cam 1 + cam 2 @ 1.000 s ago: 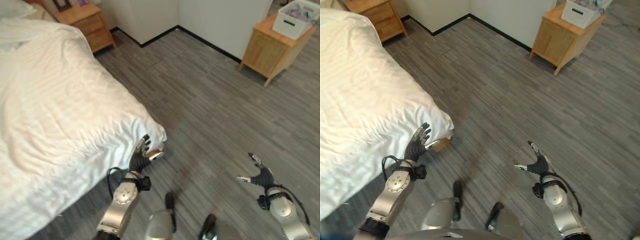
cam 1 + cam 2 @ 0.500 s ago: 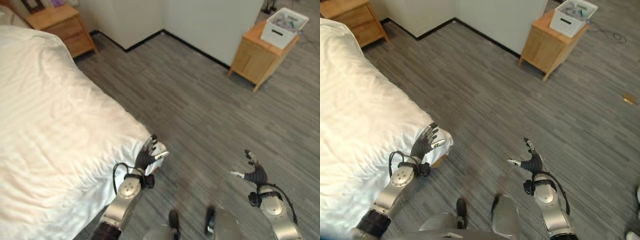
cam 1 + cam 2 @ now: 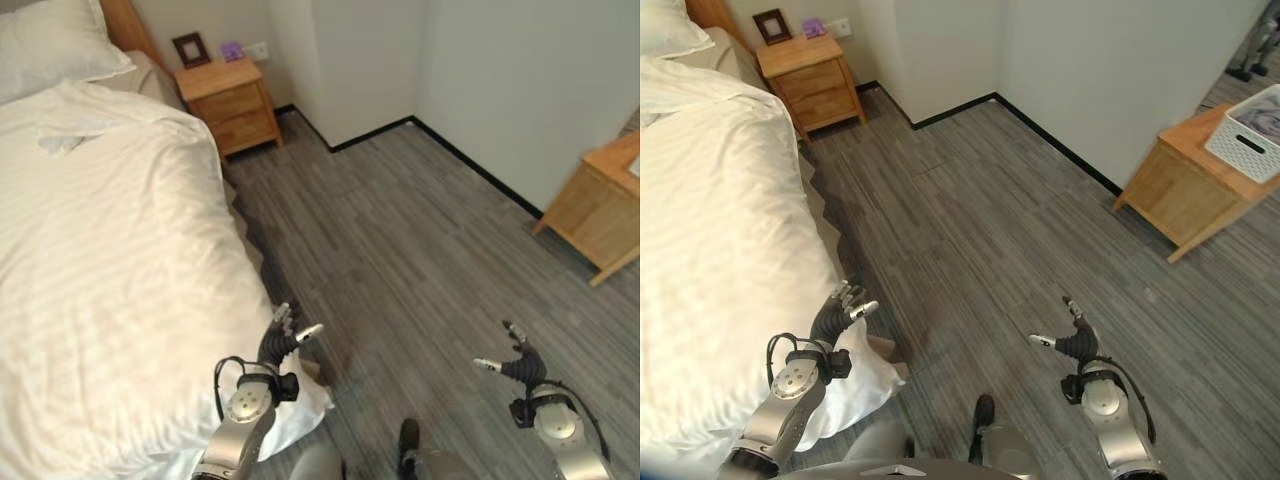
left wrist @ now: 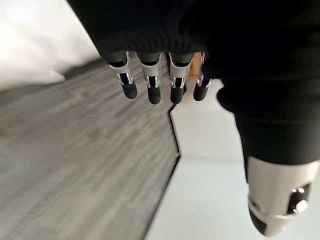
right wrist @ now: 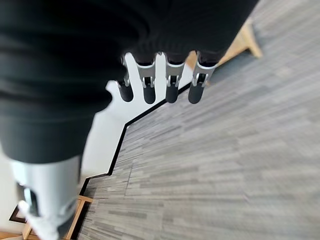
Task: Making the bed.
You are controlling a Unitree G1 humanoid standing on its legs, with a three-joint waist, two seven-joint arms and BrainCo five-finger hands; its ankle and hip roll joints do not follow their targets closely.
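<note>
Bed: takes up the robot's left side, running away toward the wooden headboard.
Duvet: white, faintly striped; lies spread over the mattress with light creases. Its near corner hangs loose off the foot of the bed, just beside the left forearm.
Turned-back patch: a small rumpled fold near the head end, below the pillow.
Pillow: white, at the head, apparently lying flat; partly cut off by the picture edge.
Left hand: raised at the bed's near edge, above the hanging corner; fingers straight and spread, thumb apart, holding nothing. Whether it brushes the cloth cannot be told.
Right hand: over bare floor, well apart from the bed; fingers straight, thumb out, empty.
Bedside cabinet: wooden, by the headboard, with a small picture frame on top.
Second cabinet: wooden, against the wall on the robot's right, carrying a white basket.
Step in hand: likely between grasps, walking past the foot corner, along the bed toward its head end; neither hand is on the cloth.
Next move calls for: the robot to walk on along the bedside toward the head end, hands still empty; the creases and the fold near the pillow remain to be smoothed.
</note>
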